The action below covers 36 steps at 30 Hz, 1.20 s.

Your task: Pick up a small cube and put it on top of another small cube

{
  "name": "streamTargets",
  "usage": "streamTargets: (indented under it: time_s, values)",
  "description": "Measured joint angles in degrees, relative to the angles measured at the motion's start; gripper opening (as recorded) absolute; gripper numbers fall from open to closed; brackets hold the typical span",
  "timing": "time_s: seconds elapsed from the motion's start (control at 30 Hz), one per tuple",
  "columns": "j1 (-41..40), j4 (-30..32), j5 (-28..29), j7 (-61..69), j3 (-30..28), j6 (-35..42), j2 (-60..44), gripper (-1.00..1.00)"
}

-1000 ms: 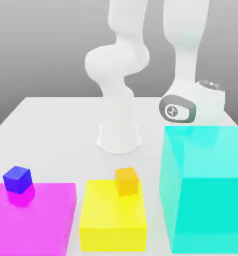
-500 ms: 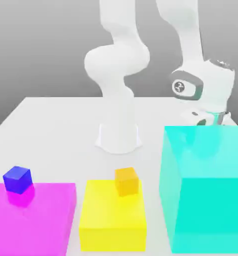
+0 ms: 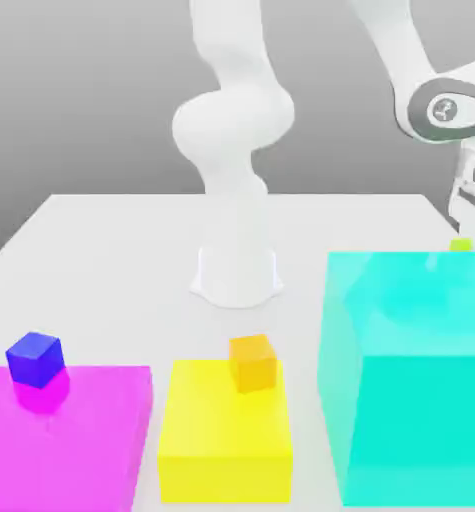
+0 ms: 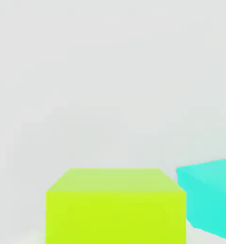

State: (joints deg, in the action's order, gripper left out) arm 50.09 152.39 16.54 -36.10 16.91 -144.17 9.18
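Nearest the exterior camera, three large blocks lined the front edge of the white table (image 3: 111,250): a magenta block (image 3: 66,440) at 7 o'clock, a yellow block (image 3: 224,432) at 6 o'clock, and a tall cyan block (image 3: 411,375) at 4 o'clock. The dark-blue cube (image 3: 34,359) sat on the magenta block's far left corner; an orange cube (image 3: 253,362) sat on the yellow block's far edge. Narrow gaps separated the blocks. Beyond them the tabletop lay open around the arm base (image 3: 237,275). At 3 o'clock, behind the cyan block's far edge, the gripper (image 3: 468,235) held its fingers clamped on the lime cube (image 4: 115,206), raised off the table.
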Motion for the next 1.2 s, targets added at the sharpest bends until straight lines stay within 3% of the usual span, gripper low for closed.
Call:
streamTargets:
  time_s: [0.17,0.27,1.2]
  values:
    - [-1.44,-4.49,4.03,11.05,-1.96,4.4,2.22,-1.0]
    - [-4.81,-6.65,5.43,17.81,-6.18,6.31,3.88,-1.0]
    - [-34.82,-9.27,4.25,40.55,-40.62,9.87,3.91,-1.0]
